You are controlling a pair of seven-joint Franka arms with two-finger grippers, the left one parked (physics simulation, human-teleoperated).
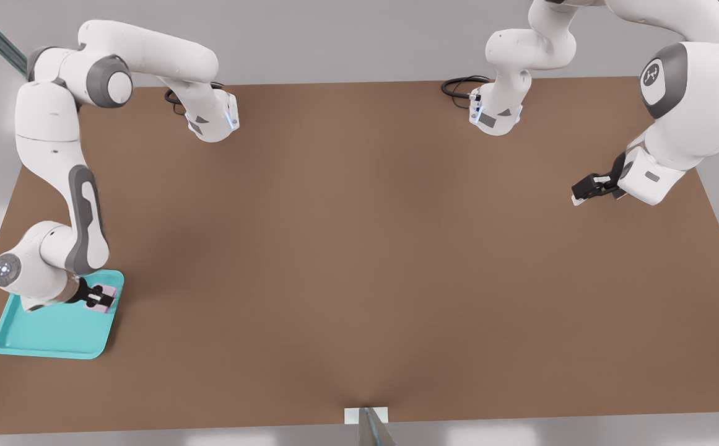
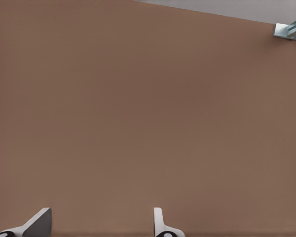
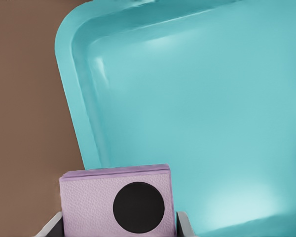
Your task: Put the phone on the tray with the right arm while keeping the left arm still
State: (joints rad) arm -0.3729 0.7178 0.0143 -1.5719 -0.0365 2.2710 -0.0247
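The turquoise tray (image 1: 49, 337) lies at the table's near corner on the front view's left. My gripper (image 1: 100, 298) hangs over the tray's far corner, the one nearer the table's middle, shut on the pale pink-lilac phone (image 1: 108, 293). In the right wrist view the phone (image 3: 89, 200) sits between the two fingers (image 3: 50, 228), with one black round lens facing the camera. The tray (image 3: 197, 113) fills most of the picture behind it. Whether the phone touches the tray floor I cannot tell.
The brown table (image 1: 359, 260) stretches wide to the front view's right of the tray. The parked arm (image 1: 681, 124) hangs over the far right side. Black cables (image 1: 458, 85) lie at the back edge, and a small metal bracket (image 1: 366, 418) stands at the front edge.
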